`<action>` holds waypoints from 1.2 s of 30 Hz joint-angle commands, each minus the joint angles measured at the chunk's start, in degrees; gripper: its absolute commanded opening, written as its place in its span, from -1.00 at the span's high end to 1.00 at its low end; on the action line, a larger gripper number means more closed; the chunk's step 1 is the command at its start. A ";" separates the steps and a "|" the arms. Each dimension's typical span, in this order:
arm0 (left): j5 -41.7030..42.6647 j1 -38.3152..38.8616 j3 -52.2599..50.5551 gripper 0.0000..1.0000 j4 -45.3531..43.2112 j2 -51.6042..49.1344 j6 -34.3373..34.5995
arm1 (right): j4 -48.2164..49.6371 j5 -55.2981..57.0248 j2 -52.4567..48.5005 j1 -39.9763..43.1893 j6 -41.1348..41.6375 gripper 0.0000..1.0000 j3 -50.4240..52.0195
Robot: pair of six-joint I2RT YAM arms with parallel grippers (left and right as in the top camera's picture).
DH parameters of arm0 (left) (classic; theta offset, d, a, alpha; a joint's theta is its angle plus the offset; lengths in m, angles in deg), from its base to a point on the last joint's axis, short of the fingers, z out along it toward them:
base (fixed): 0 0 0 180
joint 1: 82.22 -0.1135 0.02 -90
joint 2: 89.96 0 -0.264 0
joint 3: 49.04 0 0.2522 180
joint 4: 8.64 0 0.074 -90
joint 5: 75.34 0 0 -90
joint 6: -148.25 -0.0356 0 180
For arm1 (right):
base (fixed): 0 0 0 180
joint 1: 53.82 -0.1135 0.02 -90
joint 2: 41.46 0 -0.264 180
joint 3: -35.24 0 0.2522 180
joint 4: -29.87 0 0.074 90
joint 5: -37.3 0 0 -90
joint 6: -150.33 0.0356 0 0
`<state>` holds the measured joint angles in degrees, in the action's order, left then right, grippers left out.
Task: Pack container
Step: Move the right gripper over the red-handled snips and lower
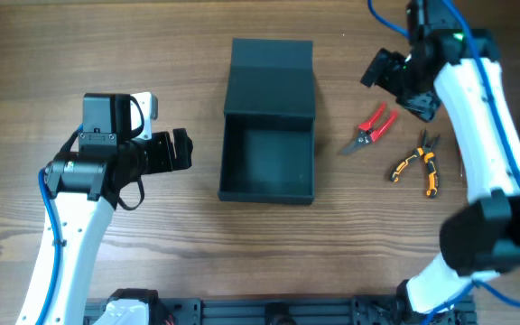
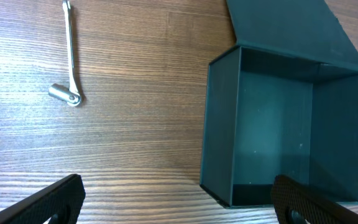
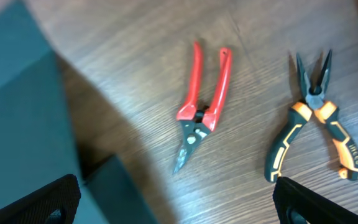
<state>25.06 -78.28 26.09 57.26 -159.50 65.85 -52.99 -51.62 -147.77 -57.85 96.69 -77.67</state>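
Observation:
The container (image 1: 269, 161) is a dark teal-grey box in the middle of the table, with nothing inside and its flap lid (image 1: 271, 77) folded back on the far side. My left gripper (image 1: 184, 151) hovers open just left of it; the left wrist view shows the box wall (image 2: 219, 124) ahead of the wide-apart left gripper (image 2: 179, 208). My right gripper (image 1: 379, 70) is open, raised above the table right of the lid. In its view, the right gripper (image 3: 176, 205) hangs over the table right of the container, with red cutters (image 3: 202, 106) beyond it.
Red-handled cutters (image 1: 371, 126) and orange-and-black long-nose pliers (image 1: 420, 162) lie right of the box. The pliers (image 3: 316, 124) lie beside the cutters. A silver ratchet wrench (image 2: 70, 56) lies on the wood left of the box, hidden under my left arm from overhead.

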 commanded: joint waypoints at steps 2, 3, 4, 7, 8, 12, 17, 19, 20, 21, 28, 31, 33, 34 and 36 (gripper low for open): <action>0.02 -0.48 1.29 -1.00 0.00 0.04 -1.18 | 1.03 2.14 -4.31 0.15 1.01 -1.00 -0.63; 0.02 -0.48 1.29 -1.00 0.00 0.04 -1.18 | 0.96 2.21 -5.11 0.15 0.81 -0.99 -0.61; 0.02 -0.48 1.29 -1.00 0.00 0.04 -1.18 | 1.01 2.16 -5.64 0.15 0.66 -0.99 -0.59; 0.02 -0.48 1.29 -1.00 0.02 0.04 -1.18 | 2.38 2.12 -8.04 0.15 -0.37 -0.99 -0.59; 0.02 -0.48 1.29 -0.99 0.02 0.04 -1.18 | 3.19 2.12 -8.96 0.15 -0.39 -0.99 -0.59; 0.02 -0.48 1.29 -1.00 0.00 0.04 -1.18 | 6.95 1.88 -12.07 0.15 -0.39 -0.99 -0.59; 0.02 -0.48 1.29 -0.99 0.04 0.04 -1.18 | 10.40 1.68 -15.37 0.13 -0.37 -0.99 -0.59; 0.02 -0.48 1.29 -0.99 0.04 0.04 -1.18 | 11.32 1.49 -16.46 0.13 -0.42 -0.99 -0.59; 0.02 -0.48 1.29 -1.00 0.04 0.04 -1.18 | 11.58 1.51 -17.14 0.13 -0.39 -0.99 -0.59; 0.02 -0.48 1.29 -1.00 0.04 0.04 -1.16 | 11.78 1.51 -17.46 0.15 -0.39 -0.99 -0.57; 0.02 -0.48 1.29 -0.99 0.02 0.04 -1.18 | 12.98 0.76 -21.14 0.13 -0.48 -0.99 -0.57; 0.02 -0.48 1.29 -1.00 0.02 0.04 -1.18 | 13.70 -0.68 -22.71 0.13 -2.03 -1.00 -0.57; 0.02 -0.48 1.29 -1.00 0.02 0.04 -1.18 | 13.94 -0.98 -23.32 0.13 -2.12 -0.99 -0.57; 0.02 -0.48 1.29 -0.99 0.00 0.04 -1.18 | 14.03 -1.25 -23.39 0.13 -2.12 -0.99 -0.57; 0.02 -0.48 1.29 -0.99 -0.02 0.04 -1.18 | 14.08 -1.57 -23.69 0.13 -2.25 -0.99 -0.57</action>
<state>25.04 -78.28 26.09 57.26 -159.50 65.85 -39.11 -51.69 -170.17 -57.85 95.40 -77.67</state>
